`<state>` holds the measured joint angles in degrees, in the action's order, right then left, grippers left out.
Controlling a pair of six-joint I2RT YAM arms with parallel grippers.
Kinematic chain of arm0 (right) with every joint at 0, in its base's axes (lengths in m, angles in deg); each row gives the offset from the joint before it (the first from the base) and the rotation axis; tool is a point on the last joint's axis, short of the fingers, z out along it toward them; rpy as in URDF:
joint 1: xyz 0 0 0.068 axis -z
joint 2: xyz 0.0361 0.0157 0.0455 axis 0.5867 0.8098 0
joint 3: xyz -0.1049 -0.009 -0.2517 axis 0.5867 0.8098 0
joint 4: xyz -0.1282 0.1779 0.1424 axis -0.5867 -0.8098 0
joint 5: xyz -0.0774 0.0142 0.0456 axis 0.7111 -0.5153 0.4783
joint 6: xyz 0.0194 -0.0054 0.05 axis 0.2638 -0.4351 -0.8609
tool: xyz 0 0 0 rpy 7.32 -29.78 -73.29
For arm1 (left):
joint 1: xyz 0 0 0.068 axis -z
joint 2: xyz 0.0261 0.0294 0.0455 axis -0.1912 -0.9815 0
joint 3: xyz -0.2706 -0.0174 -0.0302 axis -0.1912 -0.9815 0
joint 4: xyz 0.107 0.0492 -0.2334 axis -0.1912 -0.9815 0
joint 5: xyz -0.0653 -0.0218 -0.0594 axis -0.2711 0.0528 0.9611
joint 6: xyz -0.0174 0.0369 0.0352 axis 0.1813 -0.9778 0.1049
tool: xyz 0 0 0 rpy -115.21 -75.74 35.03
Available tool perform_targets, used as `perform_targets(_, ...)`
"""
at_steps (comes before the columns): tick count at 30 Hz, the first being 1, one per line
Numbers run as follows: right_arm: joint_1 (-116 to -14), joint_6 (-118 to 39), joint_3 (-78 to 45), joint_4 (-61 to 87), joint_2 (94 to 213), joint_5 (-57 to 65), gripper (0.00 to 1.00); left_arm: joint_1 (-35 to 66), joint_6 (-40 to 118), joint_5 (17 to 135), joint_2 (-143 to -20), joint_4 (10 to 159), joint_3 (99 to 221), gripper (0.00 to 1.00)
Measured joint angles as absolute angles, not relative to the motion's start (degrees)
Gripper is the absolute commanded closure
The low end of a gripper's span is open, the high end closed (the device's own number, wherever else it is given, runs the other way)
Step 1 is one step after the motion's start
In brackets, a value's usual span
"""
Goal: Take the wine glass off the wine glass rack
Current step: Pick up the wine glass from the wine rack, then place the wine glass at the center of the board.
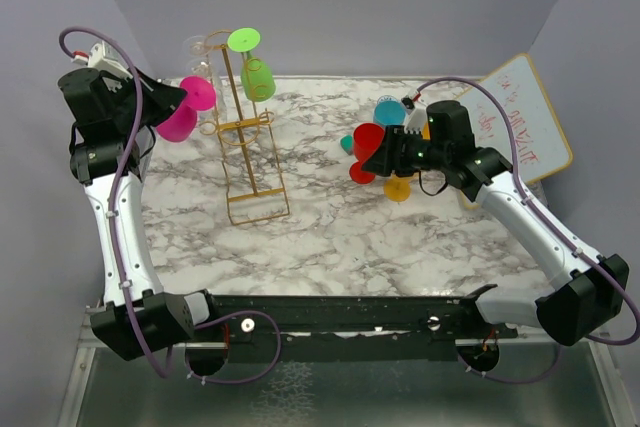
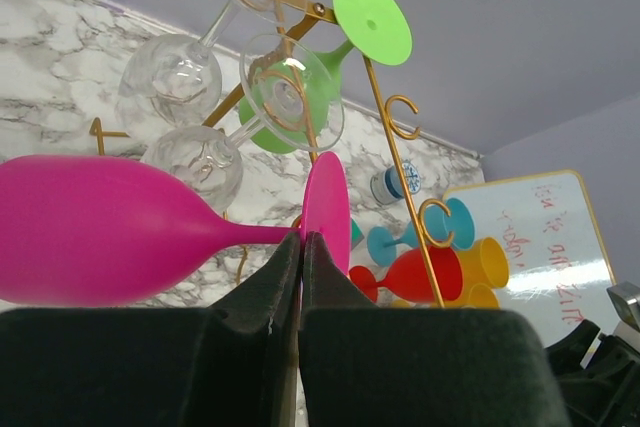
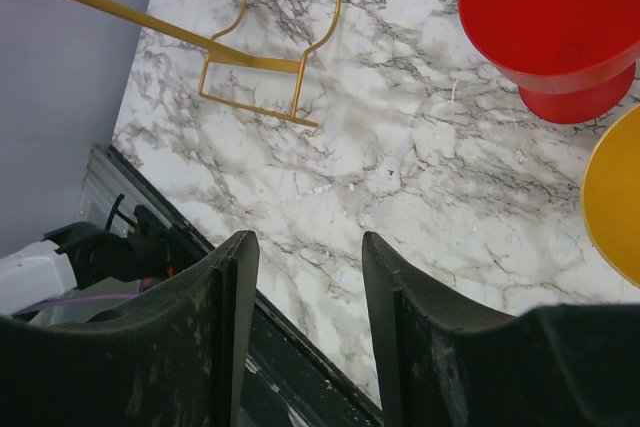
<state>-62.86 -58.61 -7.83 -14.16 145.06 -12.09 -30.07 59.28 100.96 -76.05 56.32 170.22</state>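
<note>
From above, the wine glass rack (image 1: 246, 127) stands on the tabletop (image 1: 330, 237). Just left of the rack, up in the air, the left pincer (image 1: 160, 110) holds the pink wine glass (image 1: 180, 119) upside down. A green glass (image 1: 256, 78) and some clear glasses (image 1: 200, 47) hang on the rack. Far to the right of the rack, the right pincer (image 1: 375, 160) hangs in the air by a red glass (image 1: 366, 137). In the left wrist view, the left pincer is squeezed shut on the thin stem of the pink glass, right by its round foot. The rack's gold hooks and hanging glasses are just behind that foot. The pink glass looks free of the hooks, so I think it is off the rack but close to it. In the right wrist view, the right pincer is about half open and holds nothing. The rack's wire base is up and to the left, and a yellow glass (image 3: 615, 197) is at the right edge. What could go wrong? If the arm swings toward the rack, the pink foot could knock a clear glass or tip the thin rack. The big cup is heavy on one side, so the stem could twist or slip in the pincer.
</note>
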Motion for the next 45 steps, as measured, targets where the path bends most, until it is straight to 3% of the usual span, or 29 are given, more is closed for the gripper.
perform_targets(20,-62.86,-58.48,-7.83,-14.21,145.06,-12.05,0.48,-30.10,52.50,97.38,-75.44,50.55,174.83,1.00)
perform_targets(36,-62.86,-56.49,-9.08,-14.21,146.07,-12.62,0.47,-30.10,44.77,84.07,-63.00,35.30,176.93,1.00)
perform_targets(45,-62.86,-56.57,-8.60,-14.23,145.63,-13.55,0.47,-29.88,47.04,93.33,-58.04,34.40,177.32,1.00)
